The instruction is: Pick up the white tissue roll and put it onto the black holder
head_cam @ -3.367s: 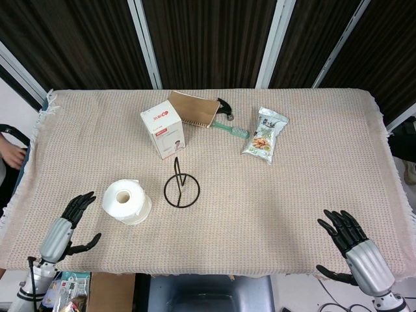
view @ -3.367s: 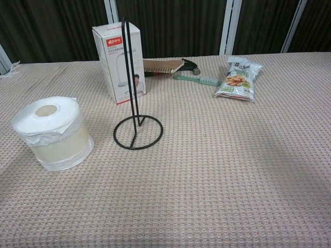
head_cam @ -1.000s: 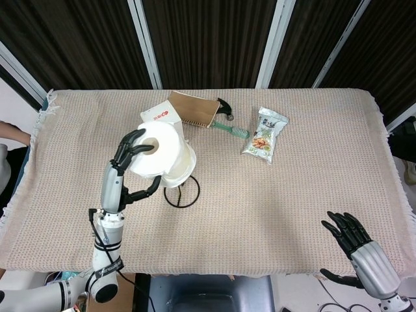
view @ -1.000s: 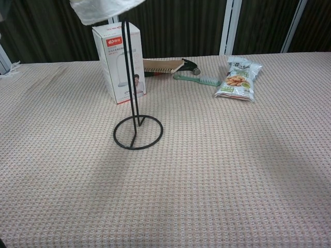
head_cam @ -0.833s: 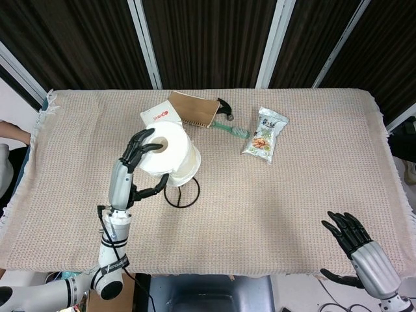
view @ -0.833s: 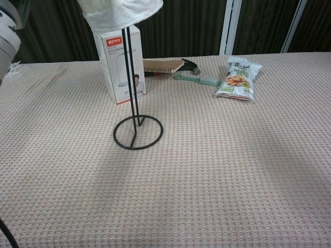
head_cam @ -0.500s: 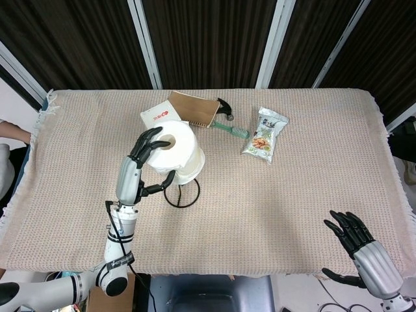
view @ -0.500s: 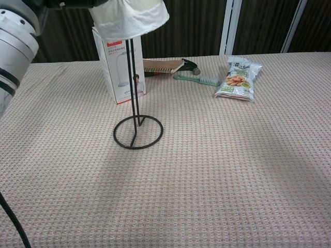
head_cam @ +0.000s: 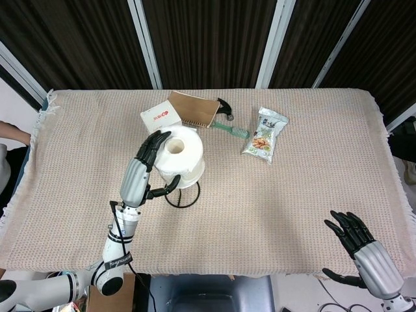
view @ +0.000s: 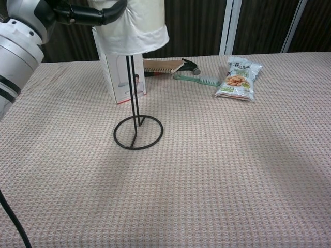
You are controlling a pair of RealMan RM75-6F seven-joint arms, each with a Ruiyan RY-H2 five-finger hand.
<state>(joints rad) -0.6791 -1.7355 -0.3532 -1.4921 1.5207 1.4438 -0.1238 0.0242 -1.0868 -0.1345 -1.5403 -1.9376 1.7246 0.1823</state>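
Since the white tissue roll (head_cam: 180, 156) is light and squishy w/ loose wrap, left hand (head_cam: 144, 170) fingers cup its side, core over the black holder (view: 134, 111) rod. Right hand (head_cam: 367, 257) spread, holding nothing.

White tissue roll (head_cam: 181, 155) sits partway down the upright black holder (view: 135, 106).

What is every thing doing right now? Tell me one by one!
white tissue roll: in the air, partway down the holder's rod, held.
black holder: upright on the table, its rod inside the roll.
left hand: holds the roll.
right hand: open, holds nothing.
white box: standing.
snack bag: lying flat.
brush: lying flat.
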